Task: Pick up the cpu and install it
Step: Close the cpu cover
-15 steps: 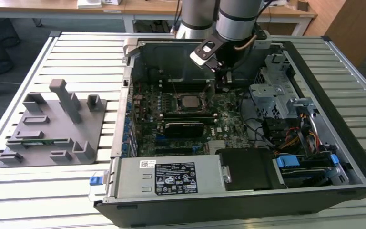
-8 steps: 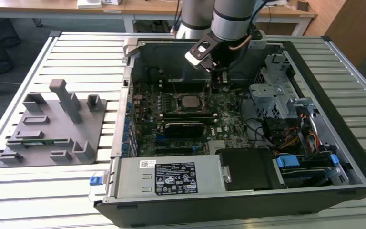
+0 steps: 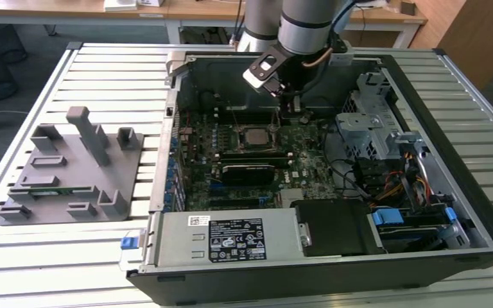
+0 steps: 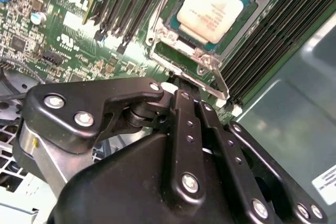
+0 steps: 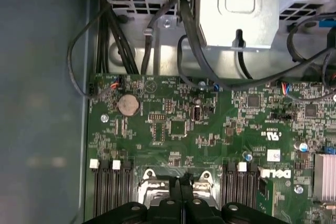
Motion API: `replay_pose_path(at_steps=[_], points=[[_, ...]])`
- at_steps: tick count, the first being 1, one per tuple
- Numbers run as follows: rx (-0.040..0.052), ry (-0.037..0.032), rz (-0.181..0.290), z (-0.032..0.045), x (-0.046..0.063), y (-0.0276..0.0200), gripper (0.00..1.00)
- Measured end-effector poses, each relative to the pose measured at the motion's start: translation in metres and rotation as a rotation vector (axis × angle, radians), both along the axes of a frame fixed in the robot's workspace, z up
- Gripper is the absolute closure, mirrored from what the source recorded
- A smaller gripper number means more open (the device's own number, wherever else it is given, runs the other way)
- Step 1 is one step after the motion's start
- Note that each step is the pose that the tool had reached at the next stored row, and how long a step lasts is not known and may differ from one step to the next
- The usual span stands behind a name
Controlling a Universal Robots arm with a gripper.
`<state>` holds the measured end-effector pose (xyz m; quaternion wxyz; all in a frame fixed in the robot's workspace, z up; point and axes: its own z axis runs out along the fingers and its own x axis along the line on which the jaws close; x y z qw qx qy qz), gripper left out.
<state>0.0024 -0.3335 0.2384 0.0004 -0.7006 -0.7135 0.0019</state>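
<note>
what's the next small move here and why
Probably a small sideways move toward the cpu socket, to the left in the exterior view. The cpu already lies flat in its socket, and the gripper is shut beside the socket's edge with nothing in it, so the socket is just a short way across.

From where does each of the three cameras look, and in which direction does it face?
Exterior view: off the arm, high above the table, looking down into the open computer case; the arm and its end effector show.
First wrist view: on the arm, looking along the end effector at the motherboard.
Second wrist view: on the arm, looking over the end effector at the cpu lying in its socket.
Shared: both wrist views show the end effector and the motherboard.
</note>
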Motion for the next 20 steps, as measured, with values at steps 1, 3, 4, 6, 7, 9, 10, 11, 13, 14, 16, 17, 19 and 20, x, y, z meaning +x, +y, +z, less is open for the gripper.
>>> replay_pose_path(at_steps=[1,3,4,6,7,9,10,11,13,14,16,17,19,20], points=[[0.0001,0.0,0.0,0.0,-0.002,0.0,0.89],[0.0,0.0,0.0,-0.0001,-0.005,0.0,0.89],[-0.0001,0.0001,0.0,-0.0001,-0.008,0.0,0.89],[0.0,0.0,0.0,-0.0002,-0.012,0.0,0.89],[0.0,0.0,0.0,-0.0003,-0.014,0.0,0.89],[0.0002,-0.0001,0.0,-0.0007,-0.019,0.0,0.89],[0.0002,-0.0001,0.0,-0.001,-0.021,0.0,0.89],[0.0002,-0.0001,0.0,-0.0015,-0.024,0.0001,0.89],[0.0001,-0.0002,0.0,-0.003,-0.031,0.0,0.89],[0.0,-0.0002,0.0,-0.0039,-0.033,0.0,0.89],[0.0,-0.0002,0.0,-0.0059,-0.039,0.0,0.89],[0.0,-0.0002,0.0,-0.007,-0.043,0.0,0.89],[0.0,-0.0003,0.0,-0.0095,-0.048,0.0,0.89],[0.0002,-0.0003,0.0,-0.0111,-0.051,0.0,0.89]])
